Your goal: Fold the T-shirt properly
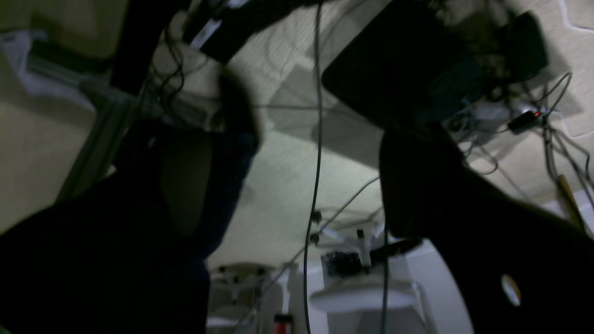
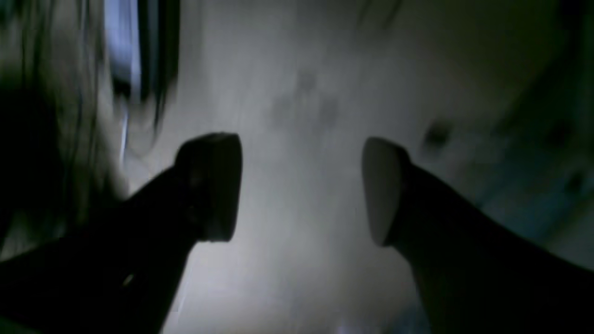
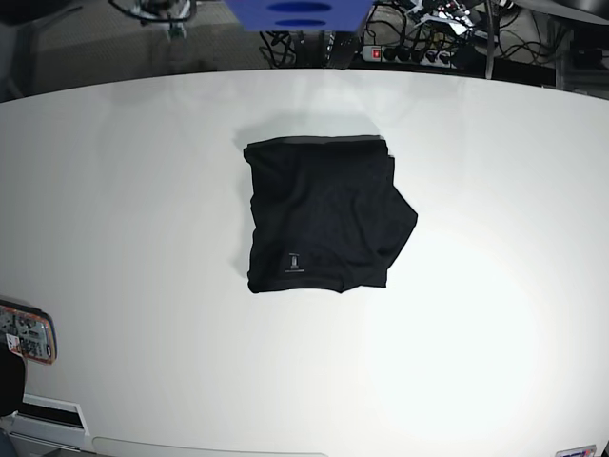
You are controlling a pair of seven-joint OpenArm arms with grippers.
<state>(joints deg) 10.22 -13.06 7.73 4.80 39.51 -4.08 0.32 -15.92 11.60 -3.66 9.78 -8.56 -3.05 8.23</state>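
Base view: folded T-shirt [image 3: 322, 217] alone mid-table [image 3: 495, 286]; both tools released, empty.

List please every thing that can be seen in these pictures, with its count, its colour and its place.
T-shirt: one, black, folded into a compact near-square shape, lying in the middle of the table, small pale label mark near its front hem.
Table: one, white, fills most of the base view.
Power strip: one, white with a red light, on the floor behind the table's far edge, among cables.
Blue object: one, at the top edge of the base view, partly cut off.
Left gripper: one, black, jaws apart, holding nothing, pointed away from the table.
Right gripper: one, dark, jaws apart, nothing between them, background blurred.
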